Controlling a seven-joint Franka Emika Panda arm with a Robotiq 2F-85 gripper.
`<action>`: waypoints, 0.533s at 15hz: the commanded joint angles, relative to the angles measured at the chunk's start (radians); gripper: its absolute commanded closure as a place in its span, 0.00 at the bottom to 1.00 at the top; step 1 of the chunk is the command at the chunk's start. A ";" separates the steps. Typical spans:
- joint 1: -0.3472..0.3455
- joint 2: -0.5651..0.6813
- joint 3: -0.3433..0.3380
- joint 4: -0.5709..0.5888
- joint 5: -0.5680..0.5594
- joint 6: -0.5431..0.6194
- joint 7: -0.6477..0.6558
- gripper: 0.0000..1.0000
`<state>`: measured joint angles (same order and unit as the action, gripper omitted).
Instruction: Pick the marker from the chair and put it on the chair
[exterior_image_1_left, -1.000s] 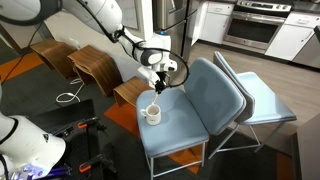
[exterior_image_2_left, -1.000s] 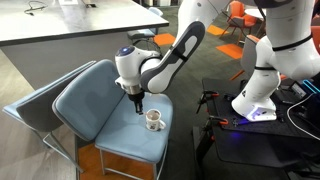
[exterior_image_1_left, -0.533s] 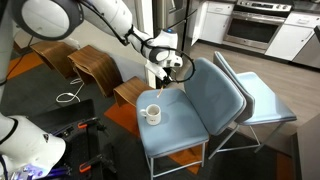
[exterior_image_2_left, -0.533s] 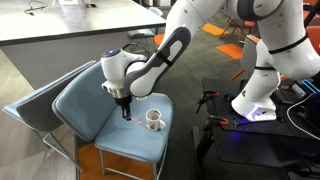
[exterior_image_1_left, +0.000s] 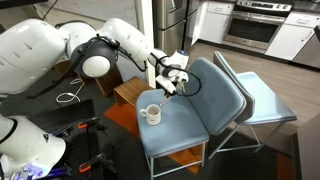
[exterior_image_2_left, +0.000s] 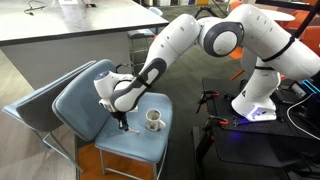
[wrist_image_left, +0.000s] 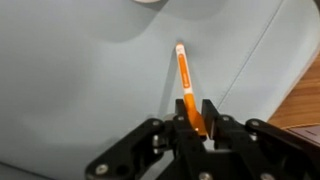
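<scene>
My gripper (wrist_image_left: 197, 115) is shut on the marker (wrist_image_left: 185, 85), an orange pen-like stick whose white tip points away from the jaws, just above the light blue-grey chair seat (wrist_image_left: 80, 80). In both exterior views the gripper (exterior_image_1_left: 168, 86) (exterior_image_2_left: 121, 122) hangs low over the chair (exterior_image_1_left: 200, 105) (exterior_image_2_left: 88, 100), beside the white mug (exterior_image_1_left: 151, 113) (exterior_image_2_left: 154, 120) standing on the seat. The marker is too small to make out clearly in the exterior views.
Brown bent-wood stools (exterior_image_1_left: 95, 65) stand beside the chair. A second blue-grey chair (exterior_image_1_left: 262, 100) (exterior_image_2_left: 28, 105) stands behind it. A white robot base (exterior_image_2_left: 258, 95) sits on a black table nearby, and a cable lies on the floor. A counter (exterior_image_2_left: 70, 25) runs at the back.
The arm has swung so the gripper moved across the seat away from the mug and came down closer to the seat, still holding the marker.
</scene>
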<state>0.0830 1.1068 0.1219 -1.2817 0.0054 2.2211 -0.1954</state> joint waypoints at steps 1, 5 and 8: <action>0.020 0.075 -0.005 0.163 -0.009 -0.132 0.008 0.45; 0.025 0.057 -0.016 0.175 -0.006 -0.127 0.029 0.15; 0.021 0.008 -0.022 0.095 -0.011 -0.056 0.018 0.00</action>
<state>0.1000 1.1612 0.1117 -1.1190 0.0053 2.1246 -0.1905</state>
